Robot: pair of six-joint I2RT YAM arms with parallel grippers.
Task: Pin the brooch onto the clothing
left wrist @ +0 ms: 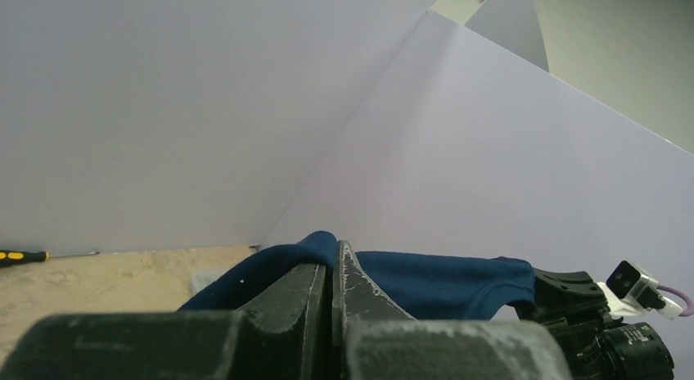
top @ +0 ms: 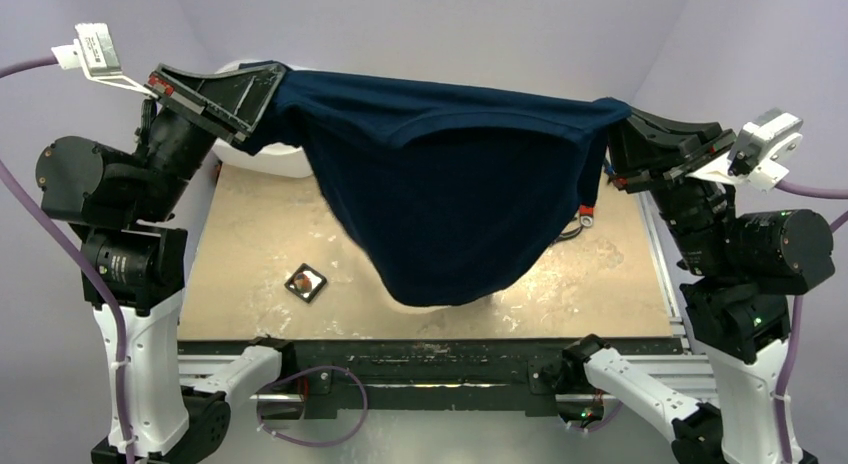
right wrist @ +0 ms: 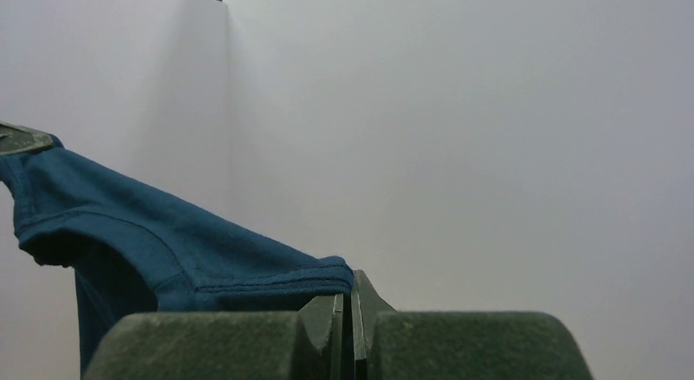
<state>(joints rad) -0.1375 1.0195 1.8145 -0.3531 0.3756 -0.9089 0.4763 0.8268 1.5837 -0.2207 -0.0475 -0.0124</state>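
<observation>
At the left of the overhead view, the black two-finger left gripper (top: 268, 92) is raised high above the tan stone-patterned table (top: 250, 234). Its jaws are clamped tight on one shoulder of the dark navy short-sleeved cotton T-shirt (top: 450, 204). The left wrist camera shows the two fingers (left wrist: 315, 286) pressed together with a fold of navy cloth pinched at their tips. A screwdriver with a yellow and black handle (left wrist: 18, 255) lies at the far left of that view.

Behind the left gripper, a white rounded object (top: 270, 162) sits at the table's far edge, partly hidden by the shirt. Nearer the front, left of the hanging cloth, a small square black tray with white lining (top: 306, 283) rests on the table. In it lies the small round reddish-orange brooch (top: 308, 280), apart from the shirt and from both grippers.

The T-shirt is stretched between the two arms. Its top edge runs nearly level and its body sags in a deep curve toward the table. A small red-tipped item (top: 586, 215) lies just beside its right edge.

At the right, the black right gripper (top: 616, 126) is clenched on the other shoulder. The right wrist camera shows the hemmed sleeve edge caught between its closed fingers (right wrist: 331, 310).
</observation>
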